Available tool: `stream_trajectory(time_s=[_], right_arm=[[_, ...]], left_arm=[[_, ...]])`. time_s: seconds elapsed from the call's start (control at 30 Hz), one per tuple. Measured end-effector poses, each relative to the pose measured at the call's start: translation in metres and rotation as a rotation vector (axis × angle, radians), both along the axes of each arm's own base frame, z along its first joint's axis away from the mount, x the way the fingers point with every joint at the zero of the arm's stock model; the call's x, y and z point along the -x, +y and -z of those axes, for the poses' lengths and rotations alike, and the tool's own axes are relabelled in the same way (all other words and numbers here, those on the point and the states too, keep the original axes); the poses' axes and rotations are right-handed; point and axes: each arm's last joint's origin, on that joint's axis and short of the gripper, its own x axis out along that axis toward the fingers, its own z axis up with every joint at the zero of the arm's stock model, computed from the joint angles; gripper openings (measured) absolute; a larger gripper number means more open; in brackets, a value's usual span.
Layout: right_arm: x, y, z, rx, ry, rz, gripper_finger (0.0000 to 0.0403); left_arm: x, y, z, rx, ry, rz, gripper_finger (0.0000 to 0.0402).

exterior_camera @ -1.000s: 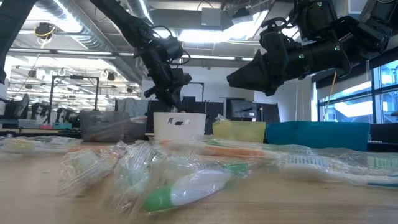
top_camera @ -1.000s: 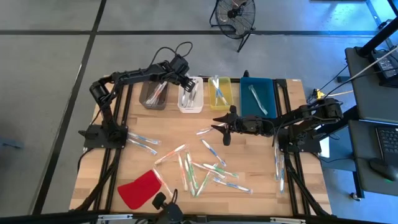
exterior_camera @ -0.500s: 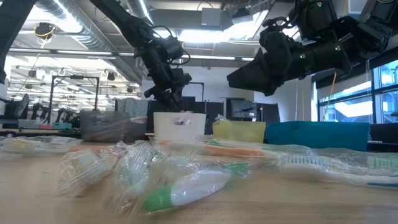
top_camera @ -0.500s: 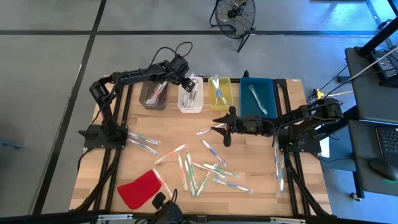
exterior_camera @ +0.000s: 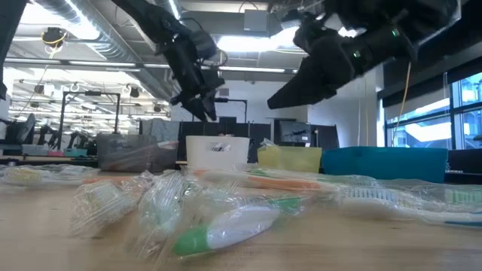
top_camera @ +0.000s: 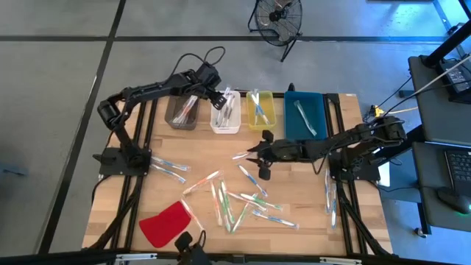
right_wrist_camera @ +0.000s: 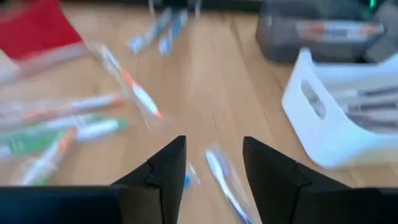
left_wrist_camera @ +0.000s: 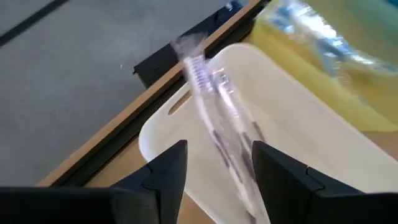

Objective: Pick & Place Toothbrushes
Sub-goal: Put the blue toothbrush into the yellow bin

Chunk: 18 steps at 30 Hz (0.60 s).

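With both grippers empty, I judge one drop finished and the next pick pending.
Left gripper (top_camera: 218,98), fingers apart, hovers over the white bin (top_camera: 225,116) holding wrapped toothbrushes (left_wrist_camera: 217,118). Right gripper (top_camera: 259,156), fingers spread, reaches low over the table (top_camera: 147,191); next I must lower it onto the blue toothbrush (right_wrist_camera: 225,177) beneath and close.

No readable text, labels, brands or numbers — none legible in any view.
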Motion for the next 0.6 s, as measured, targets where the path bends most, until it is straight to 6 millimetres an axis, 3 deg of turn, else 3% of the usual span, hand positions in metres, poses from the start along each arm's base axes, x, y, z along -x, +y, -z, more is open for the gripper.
stream_trajectory(time_s=[0.13, 0.27, 0.6], right_arm=[[-0.008, 0.006, -0.015, 0.021, 0.106, 0.004, 0.0150], [-0.013, 0.015, -0.028, 0.017, 0.122, -0.032, 0.0146], [-0.007, 0.037, -0.039, 0.049, 0.316, -0.106, 0.0162]], left_arm=[[-0.001, -0.014, -0.016, -0.040, -0.024, 0.052, 0.0168], [-0.004, -0.030, -0.019, -0.065, -0.048, 0.099, 0.0161], [0.010, -0.086, 0.013, -0.091, -0.158, 0.180, 0.0147]])
